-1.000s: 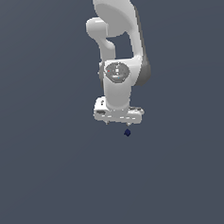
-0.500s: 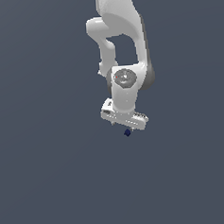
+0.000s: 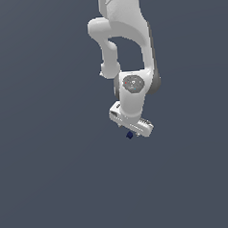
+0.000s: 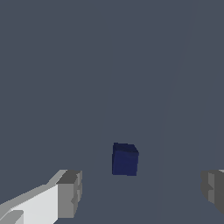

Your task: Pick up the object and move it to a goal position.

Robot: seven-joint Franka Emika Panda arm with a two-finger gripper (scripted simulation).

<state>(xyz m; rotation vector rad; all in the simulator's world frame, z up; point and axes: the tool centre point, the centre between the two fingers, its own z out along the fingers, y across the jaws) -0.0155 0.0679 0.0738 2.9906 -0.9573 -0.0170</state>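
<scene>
Flat slate-grey ground surrounds the navy cube (image 4: 125,159), which sits between the spread-apart fingers (image 4: 69,193) of the gripper (image 3: 132,132), touching neither. To grasp well, I judge the gripper should centre the cube between the pads before closing. Only the wrist view shows that gap; the exterior view shows the cube (image 3: 129,134) peeking out beside the hand.

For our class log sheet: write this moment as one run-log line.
phase: approach | end effector: open, fingers either side of cube, not touching | cube: not grasped | goal: not visible

Cube (image 4: 125,159) dark navy, plain. Arm (image 3: 126,47) white w/ grey joint caps. Claw (image 4: 142,192) pads (image 4: 70,192) grey. Backdrop flat slate-grey.
</scene>
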